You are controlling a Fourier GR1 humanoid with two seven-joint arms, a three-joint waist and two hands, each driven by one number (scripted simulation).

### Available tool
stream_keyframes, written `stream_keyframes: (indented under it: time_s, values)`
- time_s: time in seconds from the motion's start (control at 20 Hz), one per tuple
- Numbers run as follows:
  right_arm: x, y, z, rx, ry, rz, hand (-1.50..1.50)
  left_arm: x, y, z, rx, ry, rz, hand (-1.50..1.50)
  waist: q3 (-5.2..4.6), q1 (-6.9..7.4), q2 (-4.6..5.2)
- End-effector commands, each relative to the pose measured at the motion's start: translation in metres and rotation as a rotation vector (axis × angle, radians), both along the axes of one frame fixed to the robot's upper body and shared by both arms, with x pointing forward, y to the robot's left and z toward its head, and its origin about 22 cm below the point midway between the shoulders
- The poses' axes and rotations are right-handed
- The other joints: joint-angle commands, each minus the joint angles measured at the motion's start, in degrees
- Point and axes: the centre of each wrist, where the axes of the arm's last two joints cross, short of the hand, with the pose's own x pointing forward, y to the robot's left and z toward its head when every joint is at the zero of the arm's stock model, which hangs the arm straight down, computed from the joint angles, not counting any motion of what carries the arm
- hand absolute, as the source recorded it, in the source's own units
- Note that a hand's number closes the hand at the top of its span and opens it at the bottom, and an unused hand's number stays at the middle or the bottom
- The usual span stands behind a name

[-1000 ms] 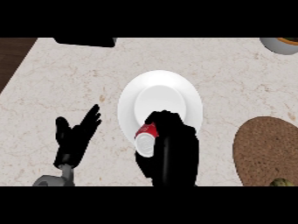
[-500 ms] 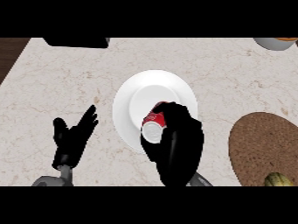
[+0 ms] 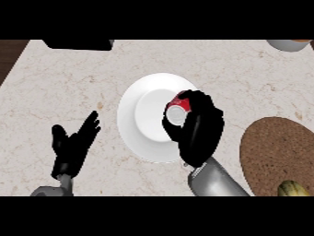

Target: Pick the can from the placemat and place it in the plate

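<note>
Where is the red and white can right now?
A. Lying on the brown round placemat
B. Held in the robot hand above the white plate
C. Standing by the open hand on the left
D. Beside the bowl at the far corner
B: the right robot hand curls round the can over the white plate, away from the placemat.

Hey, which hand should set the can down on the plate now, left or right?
Right. The right hand is already curled round the can and sits over the white plate, so it likely only has to lower and let go. The left hand rests open on the counter, beside the plate, holding nothing.
</note>
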Motion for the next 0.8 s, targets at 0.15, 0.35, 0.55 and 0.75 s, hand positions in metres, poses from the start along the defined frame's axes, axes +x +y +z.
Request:
stream_keyframes:
  time_s: [0.15,0.35,0.55,0.75]
  values:
    - [0.044,-0.008,-0.013,0.231,-0.014,-0.111,1.50,0.013,0.007,0.008,0.022,-0.015,0.015,0.00,-0.03,-0.14,0.17]
    - [0.051,-0.028,-0.042,0.243,0.327,-0.249,-1.50,0.007,-0.008,0.003,0.007,-0.021,0.006,0.00,-0.04,0.37,0.53]
    - [0.067,-0.031,-0.061,0.273,0.416,-0.194,-1.50,0.008,-0.017,0.010,0.003,-0.026,-0.014,0.00,0.04,1.00,0.54]
    - [0.075,-0.024,-0.060,0.345,0.321,-0.084,-1.50,0.005,-0.007,-0.001,0.003,-0.003,-0.010,0.00,0.07,1.21,0.71]
